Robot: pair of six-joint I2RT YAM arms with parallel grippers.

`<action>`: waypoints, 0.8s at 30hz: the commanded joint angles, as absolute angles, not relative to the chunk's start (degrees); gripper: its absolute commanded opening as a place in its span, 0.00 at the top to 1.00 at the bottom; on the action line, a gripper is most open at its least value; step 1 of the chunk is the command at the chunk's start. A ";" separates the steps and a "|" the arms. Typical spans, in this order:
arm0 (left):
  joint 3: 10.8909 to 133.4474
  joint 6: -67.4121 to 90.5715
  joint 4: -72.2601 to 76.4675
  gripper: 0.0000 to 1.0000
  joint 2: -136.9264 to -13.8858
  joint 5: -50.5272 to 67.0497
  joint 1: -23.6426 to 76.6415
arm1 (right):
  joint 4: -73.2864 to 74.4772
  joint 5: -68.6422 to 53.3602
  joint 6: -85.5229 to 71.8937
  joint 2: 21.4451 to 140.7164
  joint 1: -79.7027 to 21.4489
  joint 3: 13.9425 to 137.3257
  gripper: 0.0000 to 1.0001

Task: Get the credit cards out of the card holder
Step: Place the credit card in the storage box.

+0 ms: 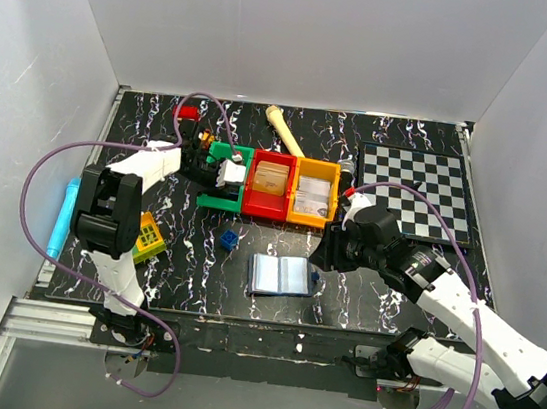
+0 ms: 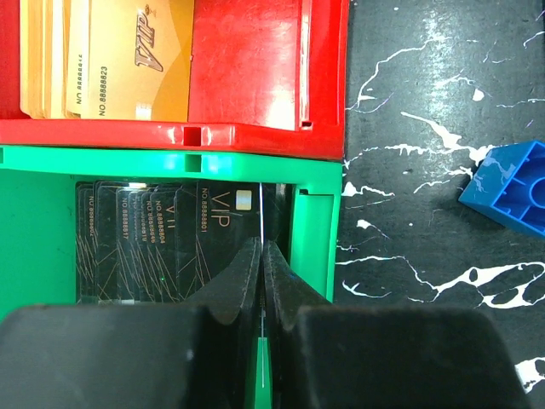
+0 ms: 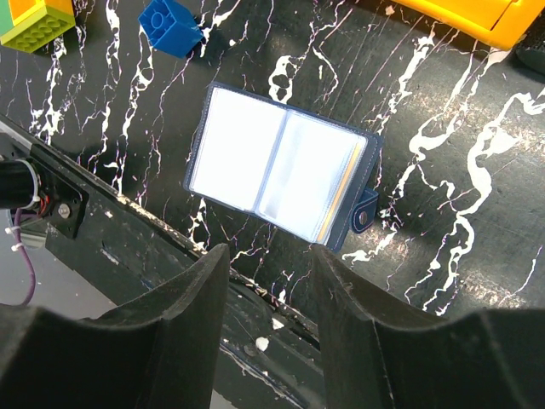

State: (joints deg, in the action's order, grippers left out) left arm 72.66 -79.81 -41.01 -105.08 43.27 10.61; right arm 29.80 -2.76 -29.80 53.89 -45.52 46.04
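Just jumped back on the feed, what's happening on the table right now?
The card holder lies open flat near the front edge of the table, its clear sleeves looking empty. The right tool hovers above it, open and holding nothing. The left tool is shut over the green bin, which holds black cards; a thin pale edge shows between its fingers, possibly a card, but I cannot tell. The red bin beside it holds gold cards.
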 commanded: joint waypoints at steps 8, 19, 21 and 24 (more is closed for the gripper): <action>74.62 -78.14 -40.08 1.00 -109.51 42.19 10.99 | 28.21 -2.20 -29.09 54.58 -45.79 46.76 0.49; 76.73 -77.00 -37.28 1.00 -109.78 35.17 10.90 | 28.30 -1.67 -28.92 55.11 -45.70 46.76 0.49; 76.82 -76.38 -36.04 1.00 -109.95 33.41 10.90 | 28.30 -1.67 -28.92 55.11 -45.70 46.76 0.49; 76.55 -75.68 -34.90 1.00 -110.04 32.35 10.99 | 28.39 -1.50 -28.83 54.93 -45.70 46.67 0.49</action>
